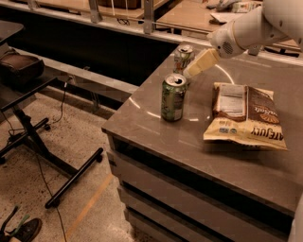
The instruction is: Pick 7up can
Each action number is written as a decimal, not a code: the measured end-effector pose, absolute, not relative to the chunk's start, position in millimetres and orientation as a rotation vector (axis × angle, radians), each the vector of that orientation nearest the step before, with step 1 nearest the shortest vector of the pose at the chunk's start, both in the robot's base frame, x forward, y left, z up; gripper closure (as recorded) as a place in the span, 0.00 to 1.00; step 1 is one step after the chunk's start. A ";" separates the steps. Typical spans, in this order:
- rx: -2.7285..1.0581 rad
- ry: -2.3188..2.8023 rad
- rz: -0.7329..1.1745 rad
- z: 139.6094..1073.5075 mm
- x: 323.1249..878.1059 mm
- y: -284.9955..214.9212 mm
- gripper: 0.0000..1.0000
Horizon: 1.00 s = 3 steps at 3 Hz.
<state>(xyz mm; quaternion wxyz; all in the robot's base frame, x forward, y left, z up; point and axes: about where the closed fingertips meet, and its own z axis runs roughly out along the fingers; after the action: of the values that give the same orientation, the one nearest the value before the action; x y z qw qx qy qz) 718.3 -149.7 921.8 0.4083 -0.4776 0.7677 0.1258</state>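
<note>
The 7up can (182, 57), pale whitish-green with a small reddish mark and a silver top, stands upright near the far left corner of the grey table (156, 132). My gripper (198, 65), cream-coloured, reaches in from the upper right. Its tip is right beside the 7up can on the can's right side, about level with the can's top. I cannot tell whether it touches the can. A darker, evenly green can (173, 97) stands upright just in front of the 7up can, farther from the table's left edge.
A brown and cream chip bag (246, 116) lies flat on the table to the right of the cans. The table's left edge drops to the floor, where a black stand base (42, 142) sits. A railing (94, 9) runs behind.
</note>
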 end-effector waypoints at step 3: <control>-0.977 1.928 0.585 911.4 739.5 -130.4 0.00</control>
<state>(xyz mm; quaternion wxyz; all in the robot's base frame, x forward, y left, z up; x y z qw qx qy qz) 739.5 -130.4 911.4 0.4358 -0.3928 0.7749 0.2352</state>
